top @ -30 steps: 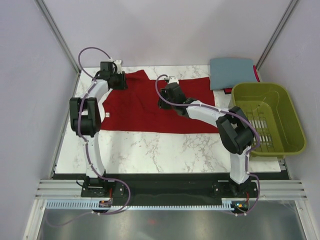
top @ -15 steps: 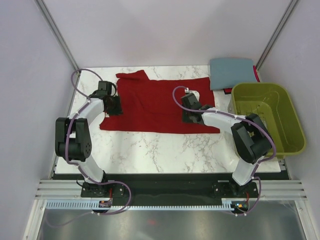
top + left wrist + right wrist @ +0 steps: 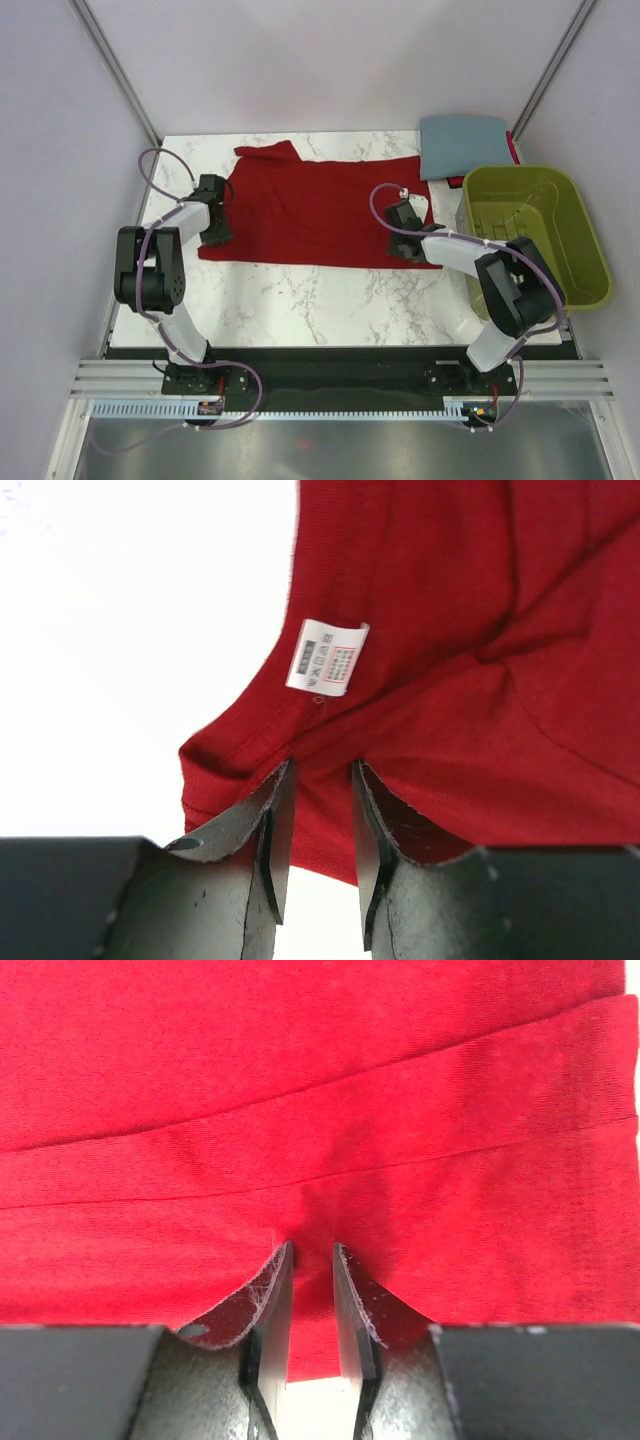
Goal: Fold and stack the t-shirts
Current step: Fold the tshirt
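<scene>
- Cloth of the dark red t-shirt (image 3: 480, 680) is lying beneath the two fingers of the left gripper (image 3: 320, 780). The jaws are standing only narrowly apart over the shirt's edge.
- A white care label (image 3: 327, 657) is lying on the red cloth just ahead of those jaws, and bare white tabletop is showing ahead and to their left.
- The right gripper (image 3: 310, 1260) is likewise part open over the red shirt. Its jaws are a little apart over flat cloth at the shirt's near edge.
- Ahead of the right jaws, two long lines are running across the cloth; whether they are creases or layer edges cannot be told.
- Seen from above, the red shirt is lying spread flat on the marble table (image 3: 300, 295). It is stretching between the two pairs of jaws, the left pair at its left edge and the right pair at its right near corner.
- The slate blue-grey t-shirt (image 3: 465, 145) is lying folded at the table's far right corner, well apart from the right jaws.
- An olive-green basket (image 3: 590, 270) is sitting near the right jaws, on the side away from the left gripper.
</scene>
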You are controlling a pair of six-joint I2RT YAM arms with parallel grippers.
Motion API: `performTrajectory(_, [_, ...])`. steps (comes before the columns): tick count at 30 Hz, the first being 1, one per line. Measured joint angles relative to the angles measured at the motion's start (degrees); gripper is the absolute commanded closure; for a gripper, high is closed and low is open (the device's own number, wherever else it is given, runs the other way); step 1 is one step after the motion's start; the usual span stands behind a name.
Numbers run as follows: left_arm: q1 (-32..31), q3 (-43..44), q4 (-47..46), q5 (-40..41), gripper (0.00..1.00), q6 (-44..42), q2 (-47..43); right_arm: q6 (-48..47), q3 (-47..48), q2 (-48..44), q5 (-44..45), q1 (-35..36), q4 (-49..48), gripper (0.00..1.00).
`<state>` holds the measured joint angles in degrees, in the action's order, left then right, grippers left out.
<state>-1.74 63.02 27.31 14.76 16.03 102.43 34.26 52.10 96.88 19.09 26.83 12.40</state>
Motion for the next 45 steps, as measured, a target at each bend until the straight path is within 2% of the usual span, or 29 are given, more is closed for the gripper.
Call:
performTrajectory(9, [-0.31,-1.38,-0.94,8.83,0.63,0.09,-0.2,2.45,-7.37,-8.66,0.22,0.02,1.97,0.68])
performTrajectory(16, [-0.07,-5.4,-1.05,13.29,0.64,0.09,-2.99,2.71,-9.84,-9.94,0.48,2.38,1.84,0.68])
performTrajectory(27, [4.24,-10.93,5.03,11.61,0.65,2.8,-9.97,3.76,-12.59,-13.66,0.57,3.32,3.41,0.68])
performTrajectory(33, [4.52,-10.67,9.66,11.67,0.6,4.87,-15.8,3.45,-14.38,-20.35,0.09,3.3,7.65,0.66])
performTrajectory(35, [4.52,-9.42,10.93,11.06,0.55,4.85,-17.44,2.82,-14.14,-22.45,-0.61,3.3,8.57,0.64])
performTrajectory(39, [4.57,-5.79,10.67,5.38,0.52,3.06,-21.35,-0.15,-8.11,-23.78,-1.86,3.23,13.27,0.62])
performTrajectory(42, [4.57,-2.62,7.15,-1.01,0.51,0.96,-23.78,-3.3,0.66,-23.17,-2.47,2.49,14.4,0.61])
performTrajectory(45, [4.68,3.26,4.24,-6.69,0.5,-0.11,-21.22,-6.86,10.99,-19.08,-2.56,0.33,14.01,0.62])
